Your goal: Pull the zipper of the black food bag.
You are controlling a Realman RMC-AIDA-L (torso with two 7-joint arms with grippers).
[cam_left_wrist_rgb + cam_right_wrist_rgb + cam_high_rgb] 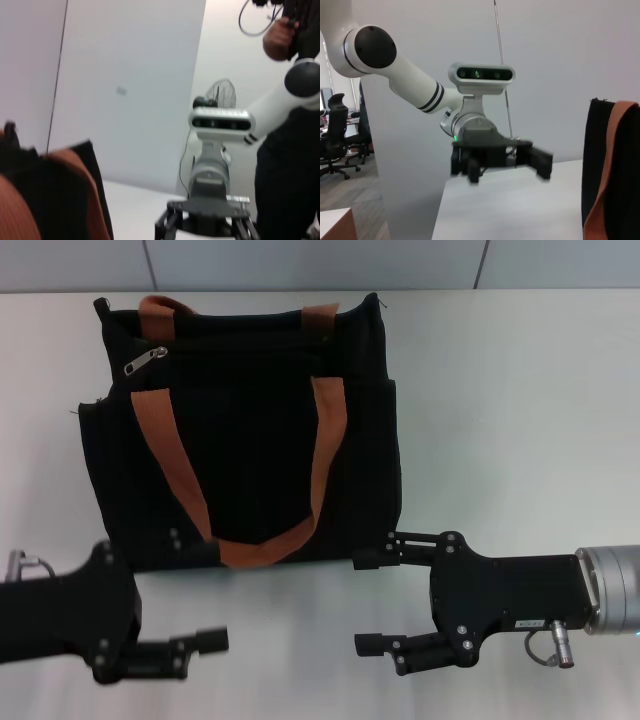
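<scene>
Black food bag [250, 430] upright on white table [520, 410], zipper [144, 361] at its upper left, left gripper [195, 595] and right gripper [372, 602] near bag base, jaws spread, gripping nothing.

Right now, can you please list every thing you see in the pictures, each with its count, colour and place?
black food bag: one, black, standing on the table at the far left-centre, ahead of both hands
strap handles: two, orange-brown, one looped across the bag's upper face, one at its far edge
zipper: one, silver pull tab, at the bag's far left corner
table: one, white, under everything
fan: one, dark wire cage, in the room behind, in the left wrist view
office chairs: two, black, in the room behind, in the right wrist view
left hand: one, black, near edge on the left, open, just short of the bag
right hand: one, black, near edge on the right, open, upper finger at the bag's near right corner
</scene>
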